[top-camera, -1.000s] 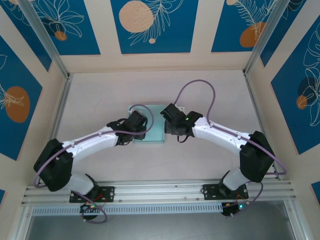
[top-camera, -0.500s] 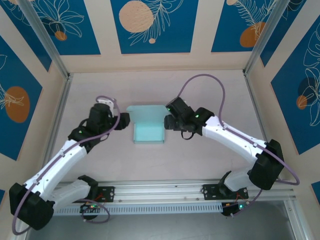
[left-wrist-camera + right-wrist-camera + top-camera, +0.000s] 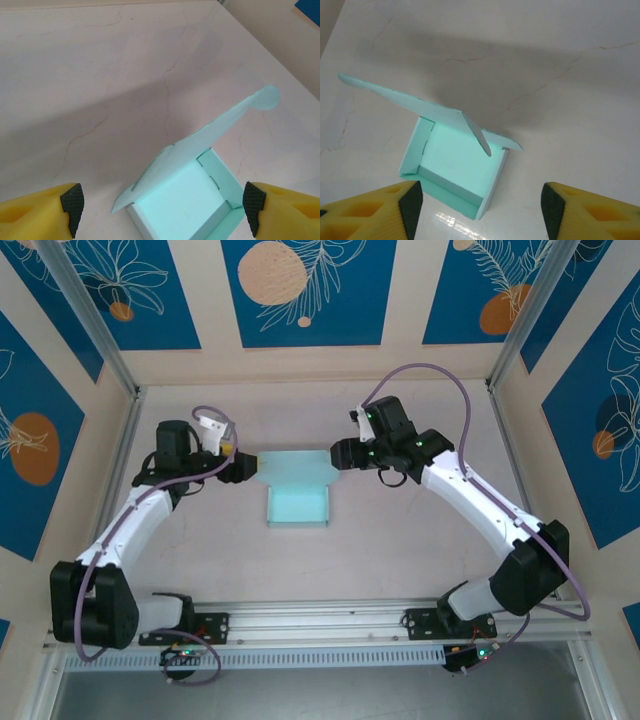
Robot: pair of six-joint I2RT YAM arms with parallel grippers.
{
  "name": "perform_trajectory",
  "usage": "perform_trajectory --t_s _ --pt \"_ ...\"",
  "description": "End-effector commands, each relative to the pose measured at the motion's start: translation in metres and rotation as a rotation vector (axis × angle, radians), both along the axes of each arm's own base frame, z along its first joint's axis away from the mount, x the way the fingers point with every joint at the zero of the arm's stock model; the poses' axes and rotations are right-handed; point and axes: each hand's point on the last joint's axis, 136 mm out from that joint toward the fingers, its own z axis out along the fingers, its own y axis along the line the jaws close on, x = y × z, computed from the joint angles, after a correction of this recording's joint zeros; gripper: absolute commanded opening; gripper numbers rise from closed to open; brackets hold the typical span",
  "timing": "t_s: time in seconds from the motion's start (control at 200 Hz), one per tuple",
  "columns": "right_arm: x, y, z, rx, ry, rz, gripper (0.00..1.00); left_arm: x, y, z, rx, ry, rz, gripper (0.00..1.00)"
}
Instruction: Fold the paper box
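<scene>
The paper box (image 3: pixel 298 505) is a pale mint tray standing on the table, walls up, with its lid (image 3: pixel 292 466) raised at the far side. My left gripper (image 3: pixel 248 468) stands open just left of the lid's end and holds nothing. To the right of the lid my right gripper (image 3: pixel 336 453) is open and empty too. In the left wrist view the box (image 3: pixel 186 200) lies between the wide-spread pads (image 3: pixel 73 205), its lid (image 3: pixel 215 131) slanting up. The right wrist view has the box (image 3: pixel 451 167) ahead of the open pads (image 3: pixel 552 206), under the tilted lid (image 3: pixel 415 104).
The box stands on a pale marbled table (image 3: pixel 400 540). Blue patterned panels (image 3: pixel 300 290) wall in the back and sides. A metal rail (image 3: pixel 320 625) runs along the near edge by the arm bases.
Both grippers have let go and pulled away from the box, the left leftward and the right up and back. Both jaws have spread wider. The box now stands free with its lid up.
</scene>
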Motion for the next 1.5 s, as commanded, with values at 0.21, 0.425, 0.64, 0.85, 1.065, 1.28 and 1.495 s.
perform_trajectory --t_s 0.21,0.425,0.64,0.85,1.065,1.28,1.495 --pt "0.017 0.027 -0.03 -0.018 -0.022 0.176 0.84 -0.001 -0.006 -0.035 -0.007 -0.017 -0.103 0.99" --pt "0.025 0.036 -0.052 -0.033 -0.007 0.205 0.85 0.004 -0.003 -0.062 0.005 0.012 -0.075 0.95" --pt "0.023 0.039 -0.074 -0.032 0.026 0.212 0.78 0.008 -0.006 -0.069 -0.027 0.026 -0.067 0.84" --pt "0.021 0.041 -0.083 -0.038 0.039 0.206 0.72 0.012 -0.009 -0.073 -0.049 0.062 -0.016 0.78" --pt "0.019 0.041 -0.093 -0.049 0.052 0.193 0.67 0.009 -0.019 -0.082 -0.062 0.106 -0.007 0.76" --pt "0.017 0.038 -0.092 -0.057 0.047 0.186 0.63 0.002 -0.031 -0.093 -0.039 0.129 -0.027 0.69" --pt "0.013 0.031 -0.092 -0.061 0.038 0.164 0.62 -0.005 -0.047 -0.095 -0.037 0.11 -0.026 0.62"
